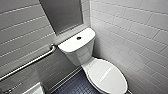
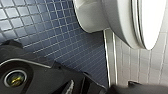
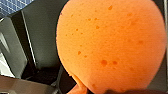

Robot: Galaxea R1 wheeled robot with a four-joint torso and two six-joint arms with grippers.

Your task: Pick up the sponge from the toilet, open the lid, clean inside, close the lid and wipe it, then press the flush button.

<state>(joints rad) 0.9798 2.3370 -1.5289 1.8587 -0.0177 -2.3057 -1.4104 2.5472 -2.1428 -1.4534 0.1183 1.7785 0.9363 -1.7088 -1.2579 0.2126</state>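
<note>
The white toilet (image 1: 75, 45) stands in the corner in the head view, its lid (image 1: 107, 75) down over the bowl. The dark round flush button (image 1: 79, 38) sits in the middle of the tank top. The orange sponge (image 3: 110, 42) looms large and pitted in the right wrist view, with my right gripper shut on it. In the left wrist view the underside of the toilet bowl (image 2: 117, 17) shows from close by, above the floor. My left gripper is open and holds nothing.
A metal grab bar (image 1: 30, 62) runs along the grey tiled wall left of the tank. White wall tiles (image 1: 135, 32) close in on the toilet's right. Dark blue small-tiled floor (image 2: 50, 30) lies beside the bowl. A white object (image 1: 35, 90) sits at the lower left edge.
</note>
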